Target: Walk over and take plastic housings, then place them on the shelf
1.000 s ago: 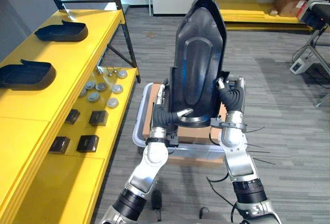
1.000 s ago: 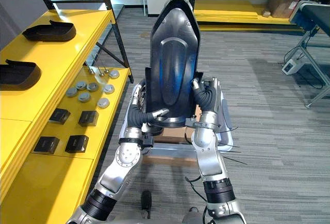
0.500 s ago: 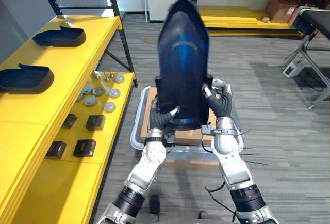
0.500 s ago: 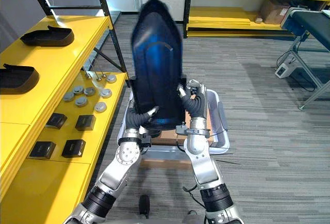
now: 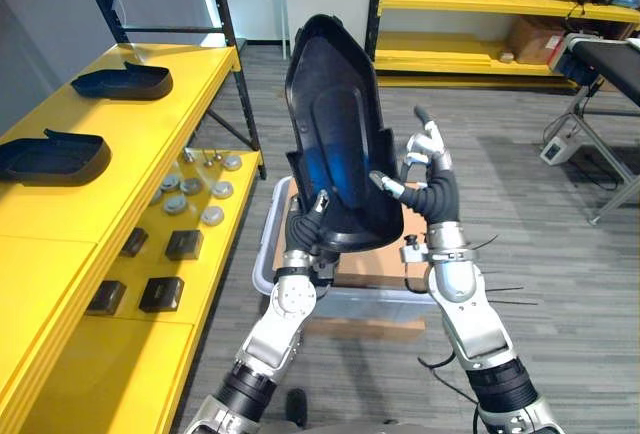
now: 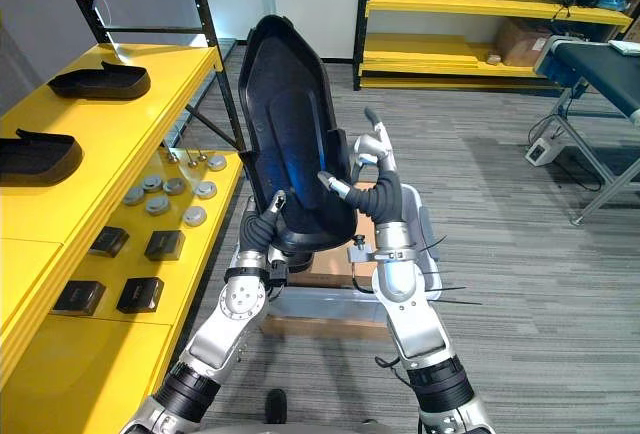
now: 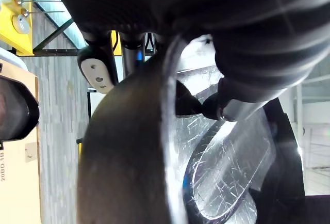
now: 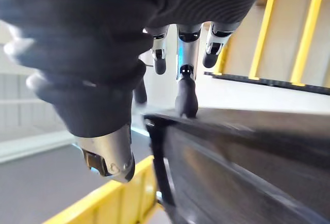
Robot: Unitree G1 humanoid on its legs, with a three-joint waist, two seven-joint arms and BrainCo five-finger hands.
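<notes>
Black housing rim in L hand

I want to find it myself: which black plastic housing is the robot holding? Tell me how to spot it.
Look right of the long yellow shelf, above the clear bin. There the plastic housing stands upright, its lower edge in the left hand. The two other housings lie flat on the shelf.

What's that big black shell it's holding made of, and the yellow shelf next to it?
The black shell looks like moulded plastic, glossy: light gleams blue on its smooth hollow, and its rim is thin. The yellow shelf seems painted metal or coated board, smooth with a faint sheen; the look leaves that open.
</notes>
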